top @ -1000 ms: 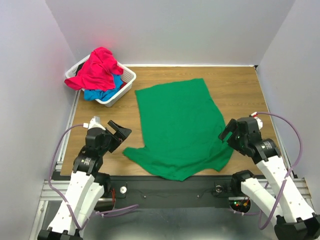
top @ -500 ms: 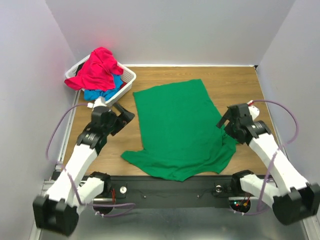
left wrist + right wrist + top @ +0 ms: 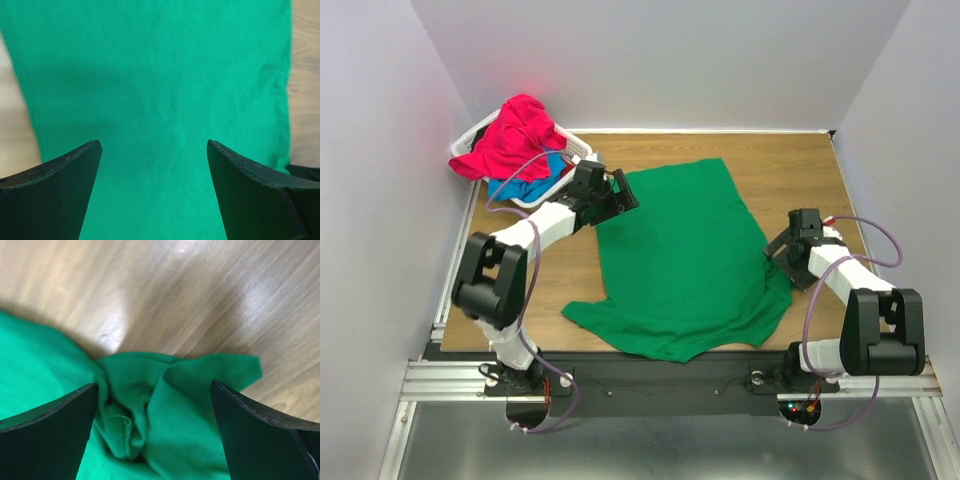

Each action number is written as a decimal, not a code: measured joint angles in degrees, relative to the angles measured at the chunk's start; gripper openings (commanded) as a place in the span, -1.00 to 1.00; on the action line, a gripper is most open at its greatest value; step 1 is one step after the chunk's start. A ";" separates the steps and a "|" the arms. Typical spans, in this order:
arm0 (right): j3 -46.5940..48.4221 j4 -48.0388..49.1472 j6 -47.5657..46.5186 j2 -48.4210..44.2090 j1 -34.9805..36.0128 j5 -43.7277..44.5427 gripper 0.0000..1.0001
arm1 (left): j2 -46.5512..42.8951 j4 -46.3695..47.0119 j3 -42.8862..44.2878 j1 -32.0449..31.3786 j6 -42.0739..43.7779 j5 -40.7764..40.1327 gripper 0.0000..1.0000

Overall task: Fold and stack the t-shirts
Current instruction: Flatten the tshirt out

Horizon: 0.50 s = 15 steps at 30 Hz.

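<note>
Observe the green t-shirt (image 3: 680,255) spread flat on the surface (image 3: 800,170). The left end effector (image 3: 626,192) is over the shirt's far-left corner, with its jaws wide apart and gripping nothing. The right end effector (image 3: 776,252) is over the bunched sleeve (image 3: 145,415) at the shirt's right edge, also open and empty. The pinkish-red t-shirt (image 3: 515,135) and blue t-shirt (image 3: 525,186) lie in the white basket (image 3: 576,155) at far left.

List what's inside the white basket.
A red shirt heaped on top, spilling over the basket rim, with a blue shirt partly showing under it. The basket's bottom is covered, but a bit of black cloth also shows at its left side.
</note>
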 measured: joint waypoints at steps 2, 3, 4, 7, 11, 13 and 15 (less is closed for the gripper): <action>-1.36 2.47 -0.20 1.03 -1.09 -1.11 1.00 | 4.55 0.42 2.69 0.00 1.11 0.52 0.97; -1.42 4.02 -0.26 1.81 -1.75 -1.55 1.00 | 6.43 0.70 3.63 0.00 1.62 0.74 0.97; -1.05 5.18 -0.50 2.58 -2.12 -2.01 1.00 | 7.89 0.76 4.44 0.00 2.03 0.81 0.97; 1.53 7.02 -0.72 6.10 -3.50 -2.08 1.00 | 12.37 0.72 6.64 0.37 3.08 0.87 0.97; 8.11 9.20 -1.33 13.31 -7.34 -2.01 1.00 | 16.41 0.98 8.33 1.20 3.61 0.94 0.97; 12.48 10.01 -2.56 17.42 -8.68 -2.25 1.00 | 16.85 1.60 8.87 1.90 3.56 1.05 0.97; 16.37 10.80 -3.91 21.09 -9.25 -2.71 1.00 | 16.90 1.97 8.92 2.03 3.56 1.16 0.97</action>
